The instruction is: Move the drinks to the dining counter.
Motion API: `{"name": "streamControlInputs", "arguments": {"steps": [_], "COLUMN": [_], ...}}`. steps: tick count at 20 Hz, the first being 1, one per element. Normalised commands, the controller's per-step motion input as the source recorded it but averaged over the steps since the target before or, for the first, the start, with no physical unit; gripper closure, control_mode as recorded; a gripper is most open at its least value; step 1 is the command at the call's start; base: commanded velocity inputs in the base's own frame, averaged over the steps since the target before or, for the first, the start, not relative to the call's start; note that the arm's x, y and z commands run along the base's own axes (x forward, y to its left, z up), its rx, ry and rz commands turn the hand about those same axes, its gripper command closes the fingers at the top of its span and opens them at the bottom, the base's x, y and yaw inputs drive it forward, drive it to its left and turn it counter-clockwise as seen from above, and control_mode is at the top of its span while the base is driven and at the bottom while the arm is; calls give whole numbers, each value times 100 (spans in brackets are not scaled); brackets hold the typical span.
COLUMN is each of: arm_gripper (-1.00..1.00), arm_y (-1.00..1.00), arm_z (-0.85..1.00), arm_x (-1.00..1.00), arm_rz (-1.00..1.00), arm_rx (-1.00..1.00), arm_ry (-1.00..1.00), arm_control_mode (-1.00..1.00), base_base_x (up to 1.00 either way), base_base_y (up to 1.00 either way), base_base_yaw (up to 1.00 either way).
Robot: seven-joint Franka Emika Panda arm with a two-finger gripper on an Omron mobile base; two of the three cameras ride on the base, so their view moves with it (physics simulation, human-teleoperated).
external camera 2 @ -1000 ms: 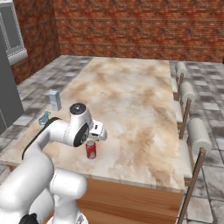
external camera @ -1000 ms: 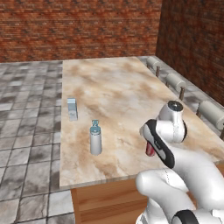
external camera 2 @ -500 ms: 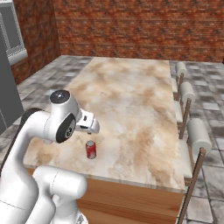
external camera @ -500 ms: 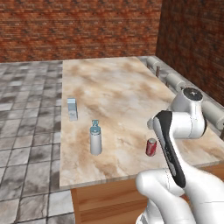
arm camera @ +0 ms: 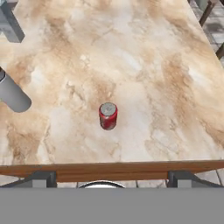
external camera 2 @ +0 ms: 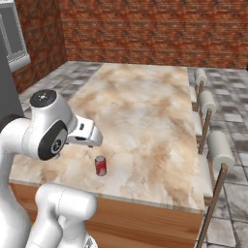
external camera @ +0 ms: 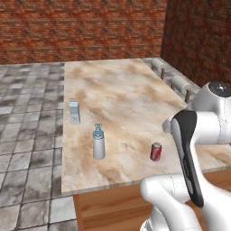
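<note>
Three containers stand upright on the marbled table (external camera: 117, 90): a small red soda can (external camera: 155, 151) at lower centre-right of the left base view near the front edge, a pale grey bottle (external camera: 99, 143) left of it, and a small grey carton (external camera: 74, 112) further up left. Empty and with its jaws spread wide, the claw (arm camera: 109, 180) sits at the bottom of the hand view, back from the can (arm camera: 108, 115) and apart from it. White-backed chairs (external camera 2: 213, 150) line the table's right edge in the right base view.

A: Glossy white rounded arm (external camera: 212, 117), bulbous link shells, smooth plastic look. Black strip inset down one link.
B: Grey disc cap with dark centre on top of white joint housing (external camera 2: 44, 98). Dark round joint face on its side. Plain white otherwise, same finish on the lower links.
</note>
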Motion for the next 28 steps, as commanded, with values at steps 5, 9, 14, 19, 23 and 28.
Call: {"name": "streamControlInputs", "arguments": {"steps": [5,9,14,19,23,28], "arm_gripper": [-100,-100,-100,-100,-100,-100], "arm_y": [3,4,10,29,30,32], "arm_z": [60,31,16,16,33,26], "arm_x": [-38,-40,-41,-19,0,-4], "arm_rz": [2,2,2,-1,-7,-7], "arm_rx": [-5,-1,1,-3,-6,-4], "arm_ry": [-3,-12,-7,-10,-3,-4], "arm_control_mode": [-100,-100,-100,-100,-100,-100], "base_base_x": [0,0,0,0,0,0], "base_base_y": [0,0,0,0,0,0], "base_base_yaw": [0,0,0,0,0,0]}}
